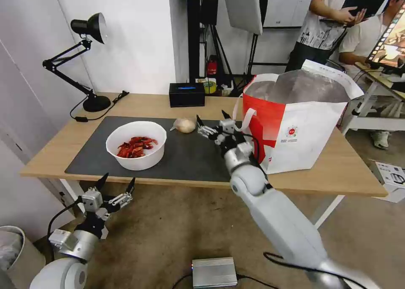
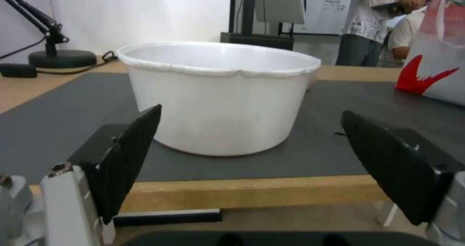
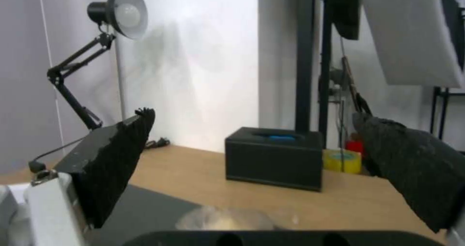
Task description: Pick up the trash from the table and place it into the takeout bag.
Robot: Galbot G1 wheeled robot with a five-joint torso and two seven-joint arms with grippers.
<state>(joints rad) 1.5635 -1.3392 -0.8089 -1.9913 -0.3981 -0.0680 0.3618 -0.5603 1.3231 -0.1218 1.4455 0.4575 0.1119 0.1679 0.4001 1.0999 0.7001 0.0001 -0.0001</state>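
Trash left on our counter (image 1: 337,171) comes to two pieces, both on the dark grey mat (image 1: 185,158) that covers the middle of the light-wood top. Largest of what we see on the counter is the takeout bag (image 1: 303,128), red and white with a silver foil lining, standing upright and open-mouthed at the right end, its near corner just past the mat's right edge, with a white strap handle hanging toward our right arm. Next in size is the white bowl of red scraps (image 1: 136,144), sitting on the left half of the mat near the front edge; our left wrist view shows its plain white wall (image 2: 218,104) straight ahead. Behind the mat, on bare wood, stand the black desk lamp (image 1: 86,61) at the far left corner and the black box (image 1: 186,94) near the middle. Our right gripper (image 1: 209,121) reaches over the mat with its fingers spread wide and nothing between them, just beside the beige knotted plastic-bag lump (image 1: 184,125), which lies at the mat's far edge. Our left gripper (image 1: 116,181) hangs a little above and just outside the counter's front edge in front of the bowl, also spread wide and holding nothing.
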